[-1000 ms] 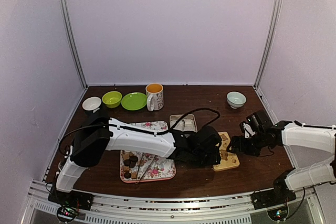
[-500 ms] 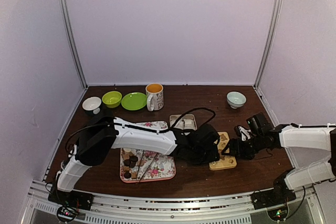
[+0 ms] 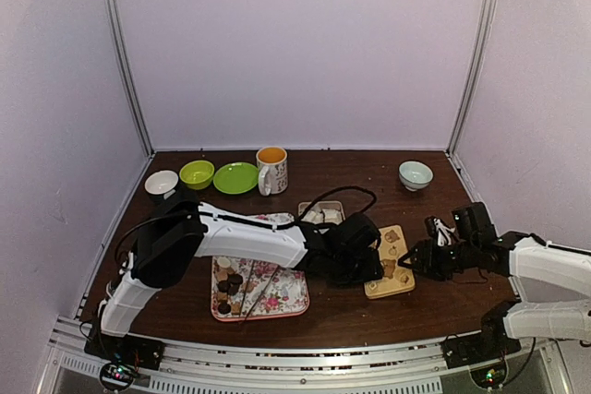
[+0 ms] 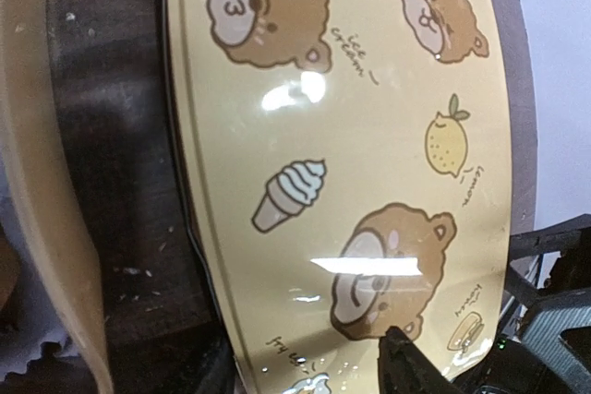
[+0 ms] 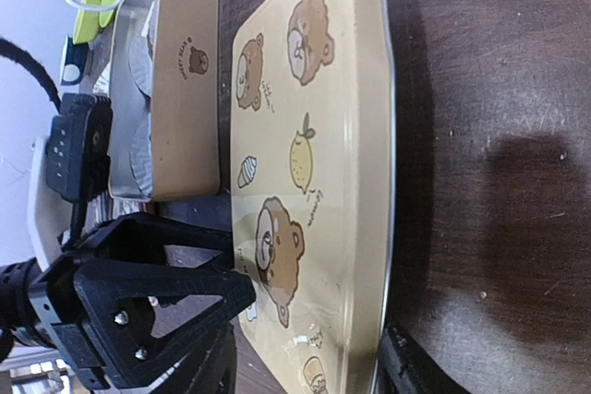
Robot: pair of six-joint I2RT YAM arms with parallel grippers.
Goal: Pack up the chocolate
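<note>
Lid (image 5: pixel 305 136) between fingers (image 5: pixel 214 368) of right end effector (image 5: pixel 309 368), hold unclear; left end effector (image 3: pixel 367 265) spread hidden.

White bowl (image 3: pixel 161 182), green bowl (image 3: pixel 197 173), green plate (image 3: pixel 235 177), mug (image 3: pixel 271 170) along back; pale bowl (image 3: pixel 415 174) back right.

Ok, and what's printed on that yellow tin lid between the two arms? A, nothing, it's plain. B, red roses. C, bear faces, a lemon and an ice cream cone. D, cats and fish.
C: the left wrist view shows the yellow lid printed with brown bear faces, a lemon and a soft-serve cone.
</note>
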